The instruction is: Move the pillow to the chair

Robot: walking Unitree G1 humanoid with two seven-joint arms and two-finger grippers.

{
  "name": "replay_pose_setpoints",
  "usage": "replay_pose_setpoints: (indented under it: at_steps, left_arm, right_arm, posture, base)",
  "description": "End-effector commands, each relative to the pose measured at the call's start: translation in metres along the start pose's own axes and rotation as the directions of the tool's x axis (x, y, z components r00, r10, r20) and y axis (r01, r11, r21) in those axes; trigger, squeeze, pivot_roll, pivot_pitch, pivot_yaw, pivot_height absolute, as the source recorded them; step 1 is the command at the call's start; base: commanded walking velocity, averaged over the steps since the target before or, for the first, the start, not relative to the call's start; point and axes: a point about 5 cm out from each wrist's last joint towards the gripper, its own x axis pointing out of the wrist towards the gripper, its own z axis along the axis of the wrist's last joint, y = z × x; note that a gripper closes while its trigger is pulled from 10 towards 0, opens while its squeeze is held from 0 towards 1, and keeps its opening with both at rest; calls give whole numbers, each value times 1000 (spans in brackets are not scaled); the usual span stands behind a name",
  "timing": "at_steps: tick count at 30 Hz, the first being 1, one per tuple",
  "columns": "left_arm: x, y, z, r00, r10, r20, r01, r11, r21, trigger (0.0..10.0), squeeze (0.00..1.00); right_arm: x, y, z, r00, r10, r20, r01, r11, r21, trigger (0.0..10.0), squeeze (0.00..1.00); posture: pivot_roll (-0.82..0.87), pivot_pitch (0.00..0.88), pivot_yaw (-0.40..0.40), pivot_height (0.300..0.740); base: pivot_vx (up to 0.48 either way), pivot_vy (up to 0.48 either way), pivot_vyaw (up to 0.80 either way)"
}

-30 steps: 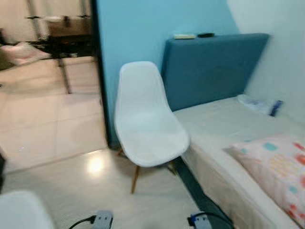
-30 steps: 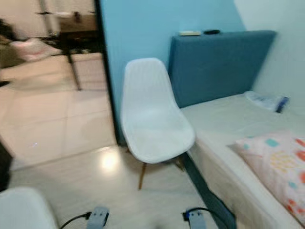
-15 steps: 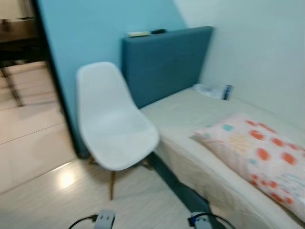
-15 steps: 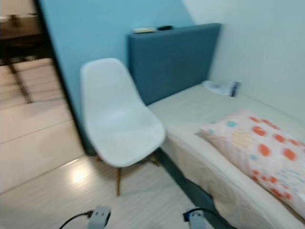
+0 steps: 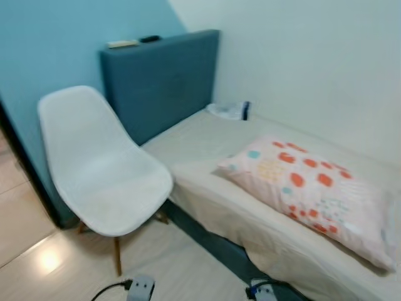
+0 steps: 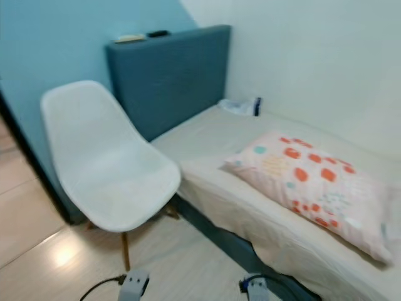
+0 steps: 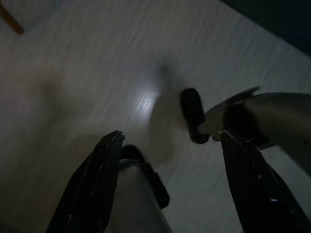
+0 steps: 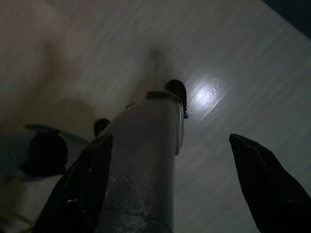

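Clearly your pillow (image 5: 310,191) lay flat on the bed (image 5: 207,147), just beside the white chair (image 5: 103,172). It looked soft, light and floppy, best pinched at its near edge. Both the left end effector (image 7: 167,145) and right end effector (image 8: 170,155) hung spread over the floor (image 7: 97,63), holding nothing.

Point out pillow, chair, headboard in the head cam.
pillow (image 5: 307,191): left eye view, middle of its dotted top face.
chair (image 5: 119,191): left eye view, centre of the white seat.
headboard (image 5: 163,81): left eye view, middle of its blue front panel.
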Motion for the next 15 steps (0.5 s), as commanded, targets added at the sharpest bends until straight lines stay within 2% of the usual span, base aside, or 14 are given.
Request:
replay_pose_setpoints:
  at_steps: [1,15]
  left_arm:
    - [2,-4,5,1000,-12,9,12,1000,17,10000,0]
    - [3,-8,7,1000,-23,19,23,999,26,10000,0]
  right_arm:
    - [0,-2,-2,1000,-8,-7,8,1000,-2,10000,0]
    - [-1,-4,2,1000,-22,12,22,1000,12,10000,0]
  posture:
    - [36,0,-18,740]
    - [33,0,-21,740]
  base:
    - [0,0,-719]
    - [0,0,-721]
